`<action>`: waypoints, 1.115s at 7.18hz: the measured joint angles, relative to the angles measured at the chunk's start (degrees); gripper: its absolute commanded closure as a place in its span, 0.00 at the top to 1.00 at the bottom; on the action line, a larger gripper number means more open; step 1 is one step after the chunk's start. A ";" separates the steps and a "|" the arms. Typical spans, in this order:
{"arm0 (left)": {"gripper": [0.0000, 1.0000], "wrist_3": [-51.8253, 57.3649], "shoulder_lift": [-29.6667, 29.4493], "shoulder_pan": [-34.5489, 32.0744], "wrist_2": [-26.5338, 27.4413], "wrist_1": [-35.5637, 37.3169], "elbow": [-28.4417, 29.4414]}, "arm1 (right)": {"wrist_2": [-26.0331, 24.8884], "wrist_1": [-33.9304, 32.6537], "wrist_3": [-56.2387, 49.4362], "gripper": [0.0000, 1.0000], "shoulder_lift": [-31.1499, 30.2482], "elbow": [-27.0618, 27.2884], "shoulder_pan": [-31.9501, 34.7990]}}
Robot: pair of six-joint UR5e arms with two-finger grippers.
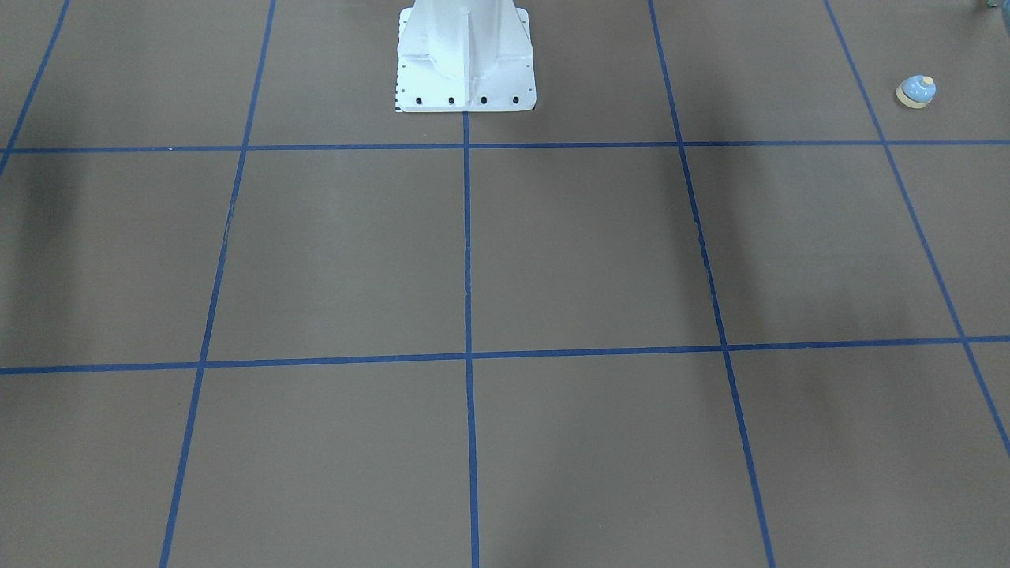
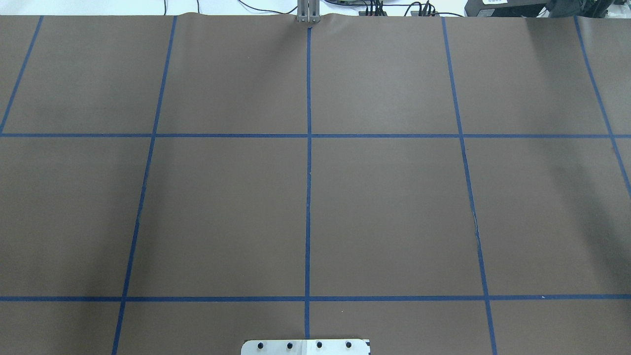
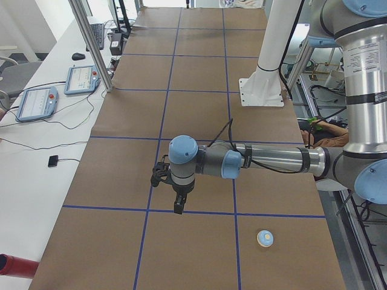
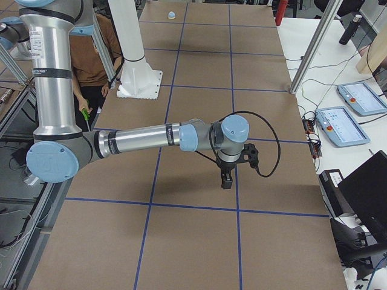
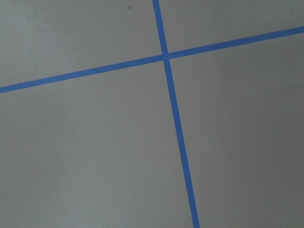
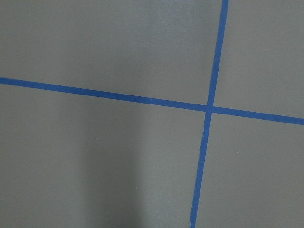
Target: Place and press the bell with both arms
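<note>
The bell (image 1: pixel 916 91) is a small light-blue dome with a cream base and button. It stands upright on the brown table near the robot's left end; it also shows in the exterior left view (image 3: pixel 264 238) and far off in the exterior right view (image 4: pixel 172 15). My left gripper (image 3: pixel 179 208) hangs above the table, pointing down, about one grid square from the bell. My right gripper (image 4: pixel 227 181) hangs above the table at the other end, far from the bell. Both grippers show only in the side views, so I cannot tell whether they are open or shut. Both wrist views show only brown paper and blue tape.
The white pedestal base (image 1: pixel 465 63) stands at the robot's side of the table. Blue tape lines (image 2: pixel 308 148) divide the brown cover into squares. Teach pendants (image 3: pixel 36 103) lie on a side bench. A person (image 4: pixel 97 48) sits behind the pedestal. A red cylinder (image 3: pixel 12 266) lies off the table.
</note>
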 measured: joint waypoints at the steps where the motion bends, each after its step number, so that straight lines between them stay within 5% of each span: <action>1: 1.00 0.01 0.11 0.00 -0.04 -0.72 0.00 | -0.06 0.00 0.00 1.00 0.07 -0.09 0.01; 8: 0.99 0.05 0.48 0.02 -0.12 -1.37 0.82 | 0.28 -0.01 0.18 1.00 0.69 0.45 0.01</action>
